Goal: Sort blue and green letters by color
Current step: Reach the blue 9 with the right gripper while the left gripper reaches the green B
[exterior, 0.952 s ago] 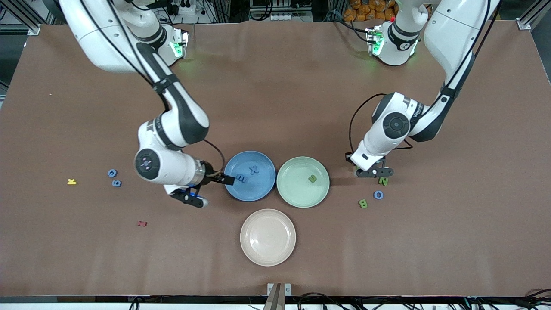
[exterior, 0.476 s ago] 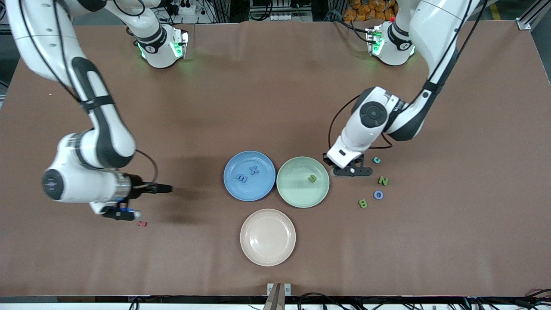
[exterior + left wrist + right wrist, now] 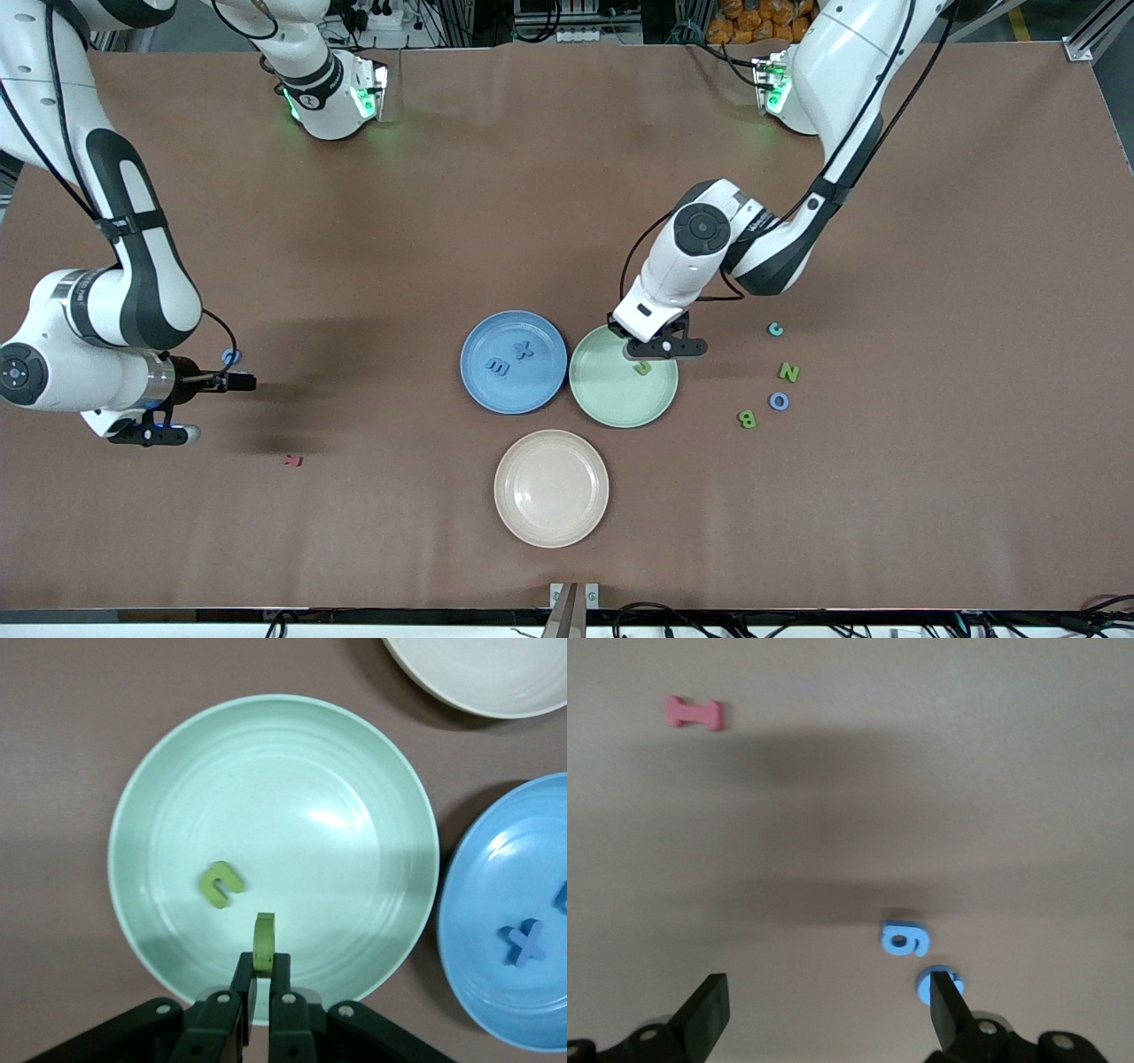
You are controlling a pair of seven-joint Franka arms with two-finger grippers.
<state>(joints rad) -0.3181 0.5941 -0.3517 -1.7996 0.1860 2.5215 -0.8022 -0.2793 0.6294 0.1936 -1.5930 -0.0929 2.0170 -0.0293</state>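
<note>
My left gripper (image 3: 651, 351) is shut on a small olive green letter (image 3: 264, 942) and holds it over the rim of the green plate (image 3: 602, 403), which holds a green U (image 3: 642, 367). The plate (image 3: 292, 788) and U (image 3: 220, 884) also show in the left wrist view. The blue plate (image 3: 536, 390) holds a blue X (image 3: 524, 349) and E (image 3: 499, 366). My right gripper (image 3: 241, 383) is open, low over the table by a blue G (image 3: 230, 356). In the right wrist view a blue 9 (image 3: 904, 939) lies between its fingers (image 3: 709, 1017), and the G (image 3: 926, 980) is partly covered.
A green N (image 3: 788, 372), blue O (image 3: 779, 400), green B (image 3: 747, 418) and a small teal letter (image 3: 775, 329) lie toward the left arm's end. An empty beige plate (image 3: 551, 527) sits nearest the front camera. A dark red letter (image 3: 292, 460) lies near my right gripper.
My right gripper left the blue plate, empty, and swung to the blue letters at the right arm's end. My left gripper carried the green letter from beside the N to over the green plate.
</note>
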